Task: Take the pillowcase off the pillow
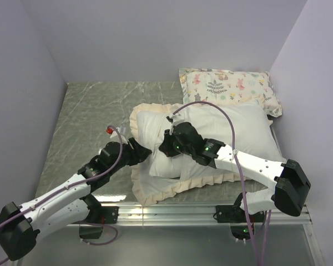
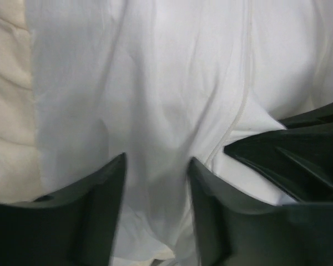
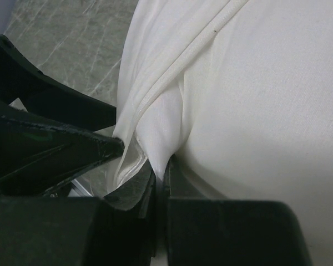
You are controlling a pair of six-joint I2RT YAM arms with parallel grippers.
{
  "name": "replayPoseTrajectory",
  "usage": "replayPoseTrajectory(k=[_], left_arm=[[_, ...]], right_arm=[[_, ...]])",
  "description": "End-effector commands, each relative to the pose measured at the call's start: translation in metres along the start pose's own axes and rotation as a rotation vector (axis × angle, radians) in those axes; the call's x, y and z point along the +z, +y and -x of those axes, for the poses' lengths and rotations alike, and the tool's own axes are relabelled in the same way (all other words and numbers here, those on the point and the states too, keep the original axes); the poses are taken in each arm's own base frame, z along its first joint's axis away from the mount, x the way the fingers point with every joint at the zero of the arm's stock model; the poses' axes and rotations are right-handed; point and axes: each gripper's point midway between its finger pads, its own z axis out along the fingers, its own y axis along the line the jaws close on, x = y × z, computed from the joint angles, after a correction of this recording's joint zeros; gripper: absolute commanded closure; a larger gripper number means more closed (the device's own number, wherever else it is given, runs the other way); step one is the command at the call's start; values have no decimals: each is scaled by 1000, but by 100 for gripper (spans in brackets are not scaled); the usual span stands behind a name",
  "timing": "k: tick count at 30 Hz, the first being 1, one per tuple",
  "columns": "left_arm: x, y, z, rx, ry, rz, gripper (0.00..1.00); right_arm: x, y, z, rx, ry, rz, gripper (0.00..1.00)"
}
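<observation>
The pillowcase lies near the front edge with its white inside up and its cream ruffled border around it. The white pillow lies on it and reaches to the right. My left gripper is at the left white part. In the left wrist view its jaws stand partly closed, with a bunch of the pillowcase's white fabric between them. My right gripper is just right of it. In the right wrist view it is shut on a white fold at the pillow's piped edge.
A small animal-print pillow lies at the back right against the wall. A metal rail runs along the table's front edge. The grey marbled table shows to the left and back. The two grippers are almost touching.
</observation>
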Motion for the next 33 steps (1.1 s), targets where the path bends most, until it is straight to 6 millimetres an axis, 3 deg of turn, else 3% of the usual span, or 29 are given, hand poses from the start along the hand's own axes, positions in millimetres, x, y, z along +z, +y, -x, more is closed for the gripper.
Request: replayPoseTrajectory(k=[1, 3, 4, 7, 9, 12, 15, 22, 28, 33], left_arm=[[5, -7, 20, 26, -72, 20, 52], [10, 13, 24, 23, -98, 125, 67], [12, 19, 26, 24, -110, 161, 80], [16, 24, 46, 15, -188, 232, 100], [19, 29, 55, 1, -219, 273, 100], [17, 52, 88, -44, -307, 392, 99], [20, 68, 113, -107, -350, 397, 100], [42, 107, 145, -183, -386, 442, 99], [55, 116, 171, -217, -409, 435, 99], [69, 119, 184, -191, -371, 437, 99]], right_arm=[[-18, 20, 39, 1, -123, 50, 100], [-24, 25, 38, -8, -127, 65, 100], [-26, 26, 37, -10, -130, 67, 100], [-35, 30, 29, -10, -131, 85, 100], [-39, 28, 23, -10, -126, 85, 100], [-50, 36, 11, -16, -116, 152, 100], [-62, 40, 1, -12, -125, 209, 100], [-82, 36, -39, -7, -81, 305, 100], [-89, 20, -68, 20, -39, 286, 100], [-88, 21, -85, -10, 14, 247, 100]])
